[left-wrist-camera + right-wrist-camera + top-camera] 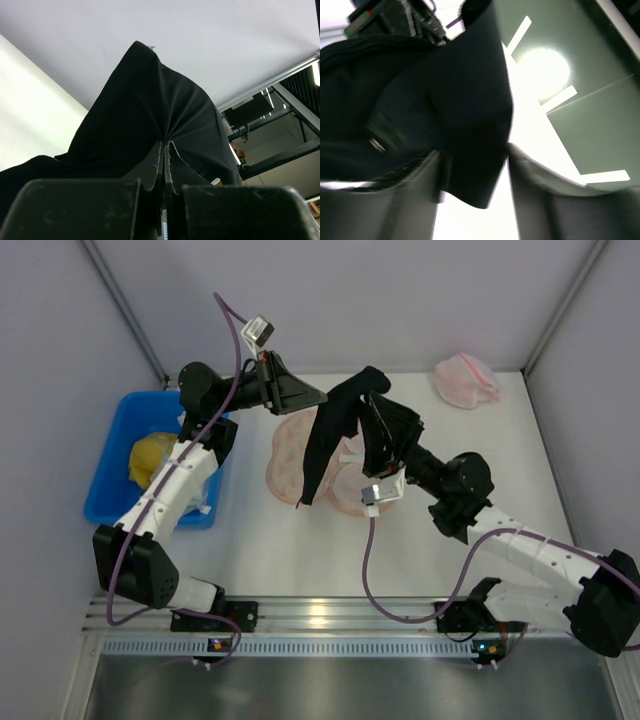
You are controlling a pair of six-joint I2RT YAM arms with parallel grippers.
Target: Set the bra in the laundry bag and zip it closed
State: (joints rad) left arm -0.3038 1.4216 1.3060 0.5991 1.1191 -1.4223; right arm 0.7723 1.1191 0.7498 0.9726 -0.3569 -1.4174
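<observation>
**Two grippers are meeting at the bra (322,445) above the laundry bag (283,468)**

The left gripper (164,148) is pinching the cloth tight. On the right gripper (376,408), the fingers (537,175) are standing apart around cloth; I cannot tell if they are squeezing. The bra is hanging straight down, with the laundry bag lying just under it. Its zipper is hiding.

Top view looks down at the table (300,550); wrist views (both close up) face upward, sharing the bra (145,115).

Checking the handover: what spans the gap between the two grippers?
The bra, clamped in the left gripper and hanging between the open fingers of the right gripper, bridges it in the top view.
</observation>
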